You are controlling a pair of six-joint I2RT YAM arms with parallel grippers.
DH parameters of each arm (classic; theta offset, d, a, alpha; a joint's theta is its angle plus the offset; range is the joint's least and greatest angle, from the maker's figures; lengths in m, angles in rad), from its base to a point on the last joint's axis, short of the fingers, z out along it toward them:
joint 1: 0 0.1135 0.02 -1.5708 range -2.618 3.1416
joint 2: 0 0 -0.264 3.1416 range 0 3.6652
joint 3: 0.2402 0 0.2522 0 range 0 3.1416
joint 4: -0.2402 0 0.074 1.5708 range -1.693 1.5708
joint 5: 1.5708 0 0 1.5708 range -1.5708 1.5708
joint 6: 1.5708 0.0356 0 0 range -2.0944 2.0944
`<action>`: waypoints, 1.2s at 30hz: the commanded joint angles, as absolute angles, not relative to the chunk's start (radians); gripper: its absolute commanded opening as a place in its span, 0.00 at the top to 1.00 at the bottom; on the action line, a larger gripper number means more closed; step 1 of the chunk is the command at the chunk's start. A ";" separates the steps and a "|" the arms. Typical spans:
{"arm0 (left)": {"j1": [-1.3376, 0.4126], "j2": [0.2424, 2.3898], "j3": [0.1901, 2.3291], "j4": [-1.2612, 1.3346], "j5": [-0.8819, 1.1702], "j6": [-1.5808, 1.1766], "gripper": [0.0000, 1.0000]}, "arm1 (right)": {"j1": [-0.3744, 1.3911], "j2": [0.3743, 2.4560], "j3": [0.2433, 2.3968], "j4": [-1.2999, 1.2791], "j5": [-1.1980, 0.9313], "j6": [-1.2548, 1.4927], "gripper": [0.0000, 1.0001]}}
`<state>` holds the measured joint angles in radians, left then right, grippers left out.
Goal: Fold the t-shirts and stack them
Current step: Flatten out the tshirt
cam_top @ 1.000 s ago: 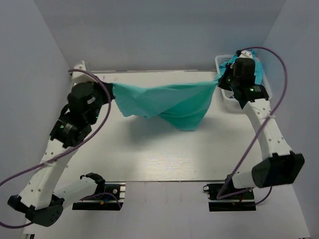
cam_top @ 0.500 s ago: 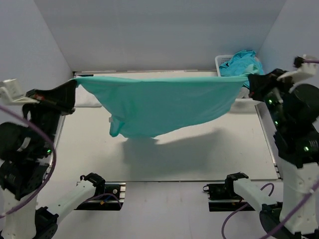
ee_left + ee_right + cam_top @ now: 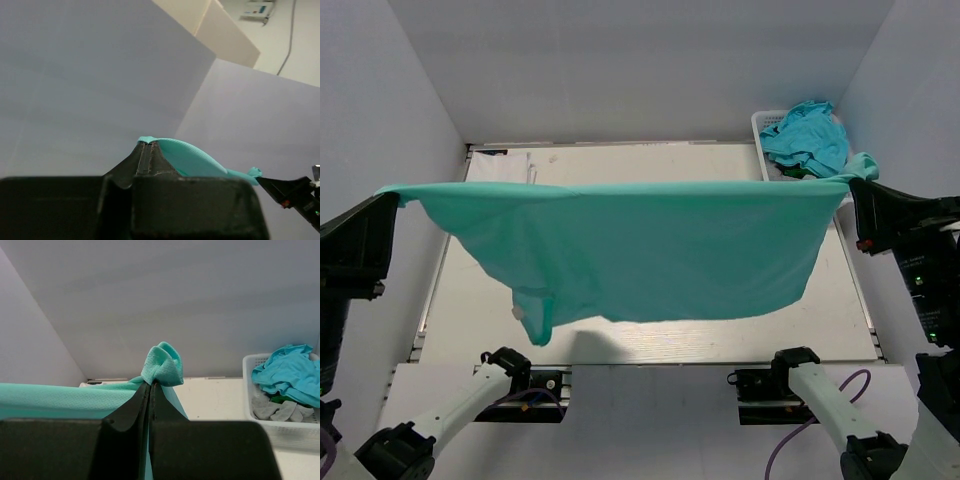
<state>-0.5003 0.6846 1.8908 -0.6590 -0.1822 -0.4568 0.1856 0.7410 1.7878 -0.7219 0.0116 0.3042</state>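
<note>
A mint green t-shirt (image 3: 650,250) hangs stretched wide and high above the table, its top edge taut from left to right. My left gripper (image 3: 386,196) is shut on its left corner (image 3: 147,140). My right gripper (image 3: 854,184) is shut on the right corner, where a bunched tuft of cloth (image 3: 162,365) sticks out past the closed fingertips. One sleeve (image 3: 535,315) dangles at the lower left. A turquoise-blue t-shirt (image 3: 807,135) lies heaped in the white basket (image 3: 762,125) at the back right, with grey cloth (image 3: 275,409) under it.
A white folded cloth (image 3: 500,165) lies at the table's back left, partly hidden by the raised shirt. The basket (image 3: 272,432) stands against the right wall. Grey walls enclose the table on three sides. The arm bases (image 3: 520,380) sit at the near edge.
Both arms have risen and pulled apart toward the camera, lifting the green shirt higher and spreading it out flat and taut. The basket's contents now show beyond the right arm.
</note>
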 commanded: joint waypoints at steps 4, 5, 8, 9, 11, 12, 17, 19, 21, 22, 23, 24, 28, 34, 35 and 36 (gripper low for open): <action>-0.492 0.715 1.963 -0.653 -0.164 -0.417 1.00 | 0.176 0.696 1.781 -0.739 0.083 0.275 1.00; -0.492 0.715 1.938 -0.653 -0.179 -0.417 1.00 | 0.176 0.695 1.760 -0.720 0.081 0.278 1.00; -0.492 0.755 1.876 -0.664 -0.241 -0.417 1.00 | 0.175 0.680 1.649 -0.649 0.069 0.279 1.00; -0.492 0.764 1.853 -0.664 -0.294 -0.417 1.00 | 0.175 0.681 1.570 -0.635 0.068 0.279 1.00; -0.492 0.778 1.761 -0.631 -0.359 -0.417 1.00 | 0.175 0.704 1.517 -0.582 0.066 0.302 1.00; -0.492 0.793 1.725 -0.615 -0.420 -0.407 1.00 | 0.175 0.731 1.444 -0.566 0.060 0.313 1.00; -0.502 0.888 1.479 -0.491 -0.699 -0.439 1.00 | 0.176 0.882 1.309 -0.460 0.023 0.359 1.00; -0.486 0.949 1.403 -0.459 -0.785 -0.449 1.00 | 0.173 0.986 1.244 -0.440 0.025 0.368 1.00; -0.486 1.064 1.375 -0.448 -0.856 -0.479 1.00 | 0.176 1.075 1.221 -0.388 0.018 0.388 1.00; -0.486 1.107 1.364 -0.448 -0.883 -0.498 1.00 | 0.176 1.139 1.207 -0.346 0.011 0.390 1.00; -0.477 1.150 1.364 -0.448 -0.897 -0.515 1.00 | 0.173 1.167 1.206 -0.333 -0.021 0.393 1.00; -0.459 1.234 1.364 -0.439 -0.897 -0.515 1.00 | 0.173 1.237 1.210 -0.322 -0.018 0.396 1.00; -0.382 1.469 1.376 -0.396 -0.874 -0.529 1.00 | 0.173 1.544 1.337 -0.324 -0.005 0.371 1.00; -0.246 1.917 1.667 -0.377 -0.671 -0.543 0.27 | 0.167 1.977 1.682 -0.317 -0.005 0.314 0.75; -0.232 2.063 1.822 -0.393 -0.635 -0.531 0.10 | 0.167 2.033 1.821 -0.342 0.027 0.311 0.65; -0.218 2.138 1.926 -0.493 -0.603 -0.531 0.00 | 0.169 2.136 1.892 -0.386 0.031 0.305 0.57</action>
